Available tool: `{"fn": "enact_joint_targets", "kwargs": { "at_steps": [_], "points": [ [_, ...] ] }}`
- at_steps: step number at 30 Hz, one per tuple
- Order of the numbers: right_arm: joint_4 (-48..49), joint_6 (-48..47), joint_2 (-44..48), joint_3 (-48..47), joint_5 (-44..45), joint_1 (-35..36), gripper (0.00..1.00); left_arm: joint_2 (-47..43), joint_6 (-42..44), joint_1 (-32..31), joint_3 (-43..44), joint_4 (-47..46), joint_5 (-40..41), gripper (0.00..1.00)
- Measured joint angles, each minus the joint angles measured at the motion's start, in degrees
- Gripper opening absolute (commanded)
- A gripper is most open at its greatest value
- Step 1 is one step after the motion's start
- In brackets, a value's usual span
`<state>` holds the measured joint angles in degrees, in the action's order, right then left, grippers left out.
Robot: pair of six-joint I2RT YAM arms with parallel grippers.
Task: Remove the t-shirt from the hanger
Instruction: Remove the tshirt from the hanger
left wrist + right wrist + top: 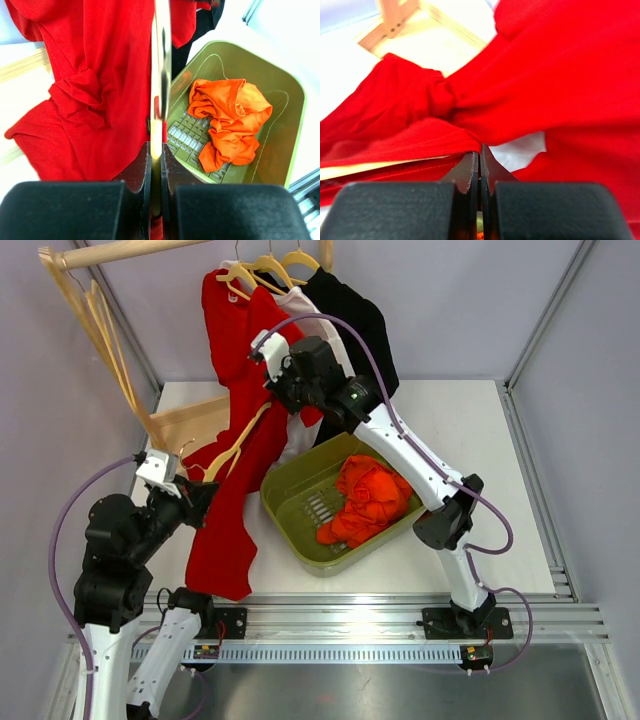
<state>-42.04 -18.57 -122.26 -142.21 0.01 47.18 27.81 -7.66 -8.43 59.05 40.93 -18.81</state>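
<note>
**Container.** One olive-green basket [276, 502] is set on the white table [470, 440], right of centre in the overhead frame. It is upright, with its slotted floor visible. In the left wrist view its open inside shows in the right half of the frame.

**Contents.** One crumpled orange garment [365, 502] is held inside the basket, bunched against the right part of the floor [230, 120]. Nothing else is seen in it.

**Task item.** A red t-shirt [228, 535] is draped left of the basket, from the middle of the frame down towards the lower left. It is still carried on a pale wooden hanger [240, 440], whose arm is exposed above the cloth. The shirt's lower part is hanging above the table, just beside the basket's left rim.

**Tools.** The left gripper [203, 488] is clamped on the hanger; the pale strip [161, 75] is seen rising from between its closed fingers [156, 150]. The right gripper [283, 398] is placed above the basket, its jaws brought together [479, 152] with the shirt's hem [545, 90] pinched at their tips.

**Other.** A wooden rack [110, 340] is stood at upper left. A white garment [310, 315] and a black garment [352, 315] are hung at upper centre.
</note>
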Motion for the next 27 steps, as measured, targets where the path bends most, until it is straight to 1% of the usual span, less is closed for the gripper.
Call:
{"fn": "enact_joint_targets", "kwargs": {
  "at_steps": [6,12,15,18,23,25,26,27],
  "points": [
    [0.2,1.6,-2.2,-0.4,-3.5,-3.8,0.0,-0.5,1.7,0.0,0.1,0.1,-1.6,0.0],
    [-1.0,2.6,-3.1,1.0,-10.7,-6.3,0.0,-2.3,1.3,0.1,0.1,-1.1,-3.0,0.0],
    [-0.7,2.8,-3.0,3.4,-16.7,-7.5,0.0,-3.1,0.0,0.1,0.1,-2.1,-1.7,0.0],
    [-0.7,2.5,-3.0,6.6,-23.9,-8.5,0.0,-4.0,-2.3,0.1,-0.7,-4.2,1.2,0.0],
    [-1.3,0.2,-3.0,8.8,-35.7,-10.5,0.0,-5.4,-6.8,0.1,-5.8,-9.8,8.0,0.0],
    [-2.3,-1.4,-3.0,8.7,-39.6,-11.0,0.07,-5.4,-7.9,0.1,-7.8,-11.4,9.9,0.0],
    [-3.5,-2.8,-3.0,8.6,-41.5,-11.0,0.18,-5.4,-8.3,0.1,-8.6,-11.9,10.7,0.0],
    [-5.0,-4.3,-3.1,8.3,-42.8,-10.9,0.24,-5.4,-8.6,0.1,-9.2,-12.1,11.4,0.0]
  ]
}}
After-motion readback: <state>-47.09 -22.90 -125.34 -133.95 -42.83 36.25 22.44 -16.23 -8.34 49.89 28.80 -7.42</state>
